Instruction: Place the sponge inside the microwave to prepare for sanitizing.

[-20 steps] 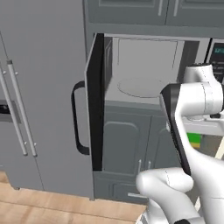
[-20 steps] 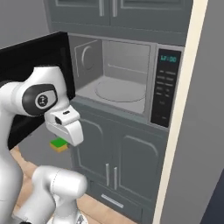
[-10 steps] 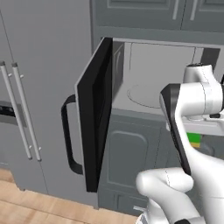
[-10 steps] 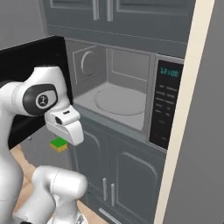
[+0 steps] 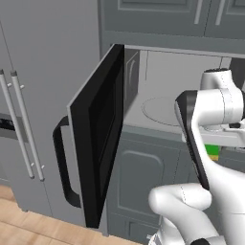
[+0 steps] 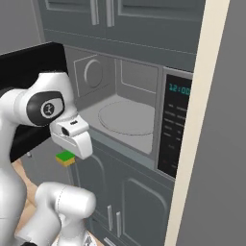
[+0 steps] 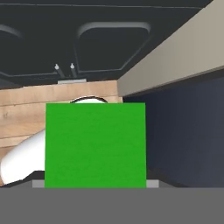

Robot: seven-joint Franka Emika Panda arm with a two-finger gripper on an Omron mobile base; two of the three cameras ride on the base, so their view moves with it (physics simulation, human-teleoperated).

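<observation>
The microwave [image 6: 144, 144] stands open, its black door [image 5: 98, 143] swung out to the left with the curved handle [image 5: 62, 167] facing out. A round turntable [image 6: 127, 117] lies inside, and the black keypad [image 6: 174, 129] with teal digits is on the right. The green sponge [image 6: 66, 157] with its yellow underlayer hangs under my hand, in front of the lower cabinets and below the oven's floor. My gripper [image 6: 68, 153] is shut on it. From the left base view a green corner of the sponge [image 5: 213, 152] peeks past the arm. My fingertips show on either side of the sponge [image 7: 95, 144] in the hand view.
A grey fridge [image 5: 33, 86] with long handles [image 5: 21, 129] stands left of the open door. Grey cabinets sit above [image 6: 125, 19] and below [image 6: 129, 202] the oven. A beige panel edge [image 6: 192, 144] rises at the right. Wood floor [image 5: 28, 225] lies below.
The base has driven closer, so the whole scene has shifted and the microwave looks larger, with more of the door's inner face showing. The arm and sponge hold their pose.
</observation>
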